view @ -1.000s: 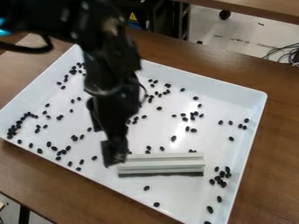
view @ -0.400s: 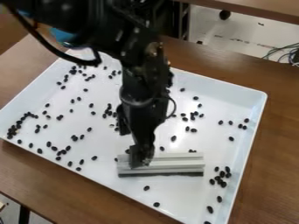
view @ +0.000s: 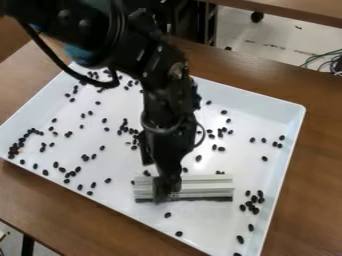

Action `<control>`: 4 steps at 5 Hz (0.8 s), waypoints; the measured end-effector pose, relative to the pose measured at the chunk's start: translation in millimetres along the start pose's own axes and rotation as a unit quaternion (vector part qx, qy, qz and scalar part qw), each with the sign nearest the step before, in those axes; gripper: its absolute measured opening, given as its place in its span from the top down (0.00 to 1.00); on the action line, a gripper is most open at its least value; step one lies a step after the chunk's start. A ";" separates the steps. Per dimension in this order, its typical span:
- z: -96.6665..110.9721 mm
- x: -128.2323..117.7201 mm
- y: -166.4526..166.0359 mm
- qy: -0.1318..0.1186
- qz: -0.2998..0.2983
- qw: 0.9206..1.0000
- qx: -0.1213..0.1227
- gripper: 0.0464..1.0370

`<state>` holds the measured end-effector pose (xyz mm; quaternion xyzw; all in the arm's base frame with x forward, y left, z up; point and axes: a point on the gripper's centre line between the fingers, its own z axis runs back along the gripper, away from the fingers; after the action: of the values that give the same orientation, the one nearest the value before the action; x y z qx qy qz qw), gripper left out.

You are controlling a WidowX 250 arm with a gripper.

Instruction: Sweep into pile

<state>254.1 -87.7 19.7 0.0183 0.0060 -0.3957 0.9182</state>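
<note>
The black gripper (view: 165, 189) hangs down over the left half of the white brush (view: 208, 186), its tips overlapping the brush body in view. How its fingers stand, and whether they touch the brush, I cannot tell. The brush lies across the lower middle of the tray with dark bristles along its near edge. Dark beans (view: 254, 201) are scattered over the tray, with denser clusters at the left corner and near the right wall. Part of the tray's middle is hidden behind the arm.
The white tray (view: 298, 116) has raised walls on all sides and rests on a brown wooden table (view: 320, 165). Behind the table are a dark rack and cables (view: 324, 61) near the floor.
The gripper has moved right from the brush's left end, then a little lower over the brush. The brush and the visible beans have kept their places.
</note>
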 end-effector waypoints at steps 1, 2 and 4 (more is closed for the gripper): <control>-15.6 -0.3 -3.6 0.010 -0.008 1.000 -0.016 0.04; -19.4 -2.5 -1.5 0.023 -0.004 1.000 -0.011 0.09; -14.8 -6.3 0.2 0.034 -0.001 0.999 -0.006 0.66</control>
<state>250.0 -82.4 5.1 0.0264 0.0391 -0.3956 0.9172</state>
